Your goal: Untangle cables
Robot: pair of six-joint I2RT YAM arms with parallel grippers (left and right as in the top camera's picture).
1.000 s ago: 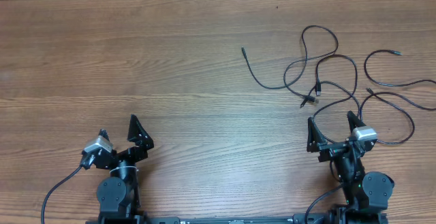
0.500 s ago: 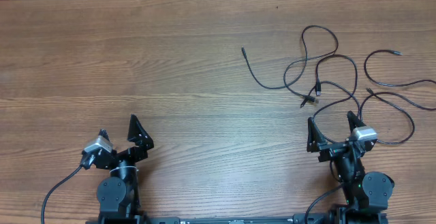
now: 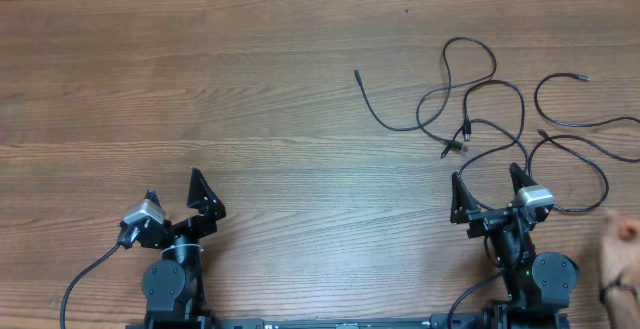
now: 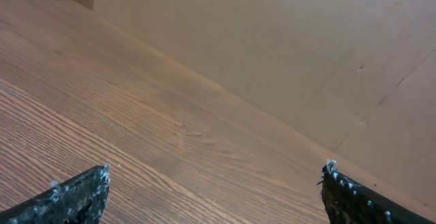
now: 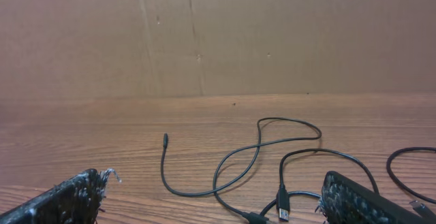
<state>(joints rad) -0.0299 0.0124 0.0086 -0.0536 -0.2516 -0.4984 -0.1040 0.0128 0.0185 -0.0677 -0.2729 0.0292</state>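
Several thin black cables (image 3: 470, 99) lie as loose overlapping loops on the wooden table at the right, with plug ends near the middle (image 3: 452, 147) and a separate loop (image 3: 575, 119) at the far right. They also show in the right wrist view (image 5: 259, 156). My right gripper (image 3: 487, 184) is open and empty just in front of the cables; in its wrist view its fingertips (image 5: 214, 183) frame them. My left gripper (image 3: 172, 191) is open and empty at the front left, far from the cables; its wrist view (image 4: 214, 180) shows only bare table.
A person's hand (image 3: 622, 254) shows at the right edge near the front. A brown cardboard wall (image 5: 218, 33) stands behind the table's far edge. The robot bases and their thicker cables sit at the front edge.
A person's hand has come into view at the front right edge. The arms and the cables have not moved.
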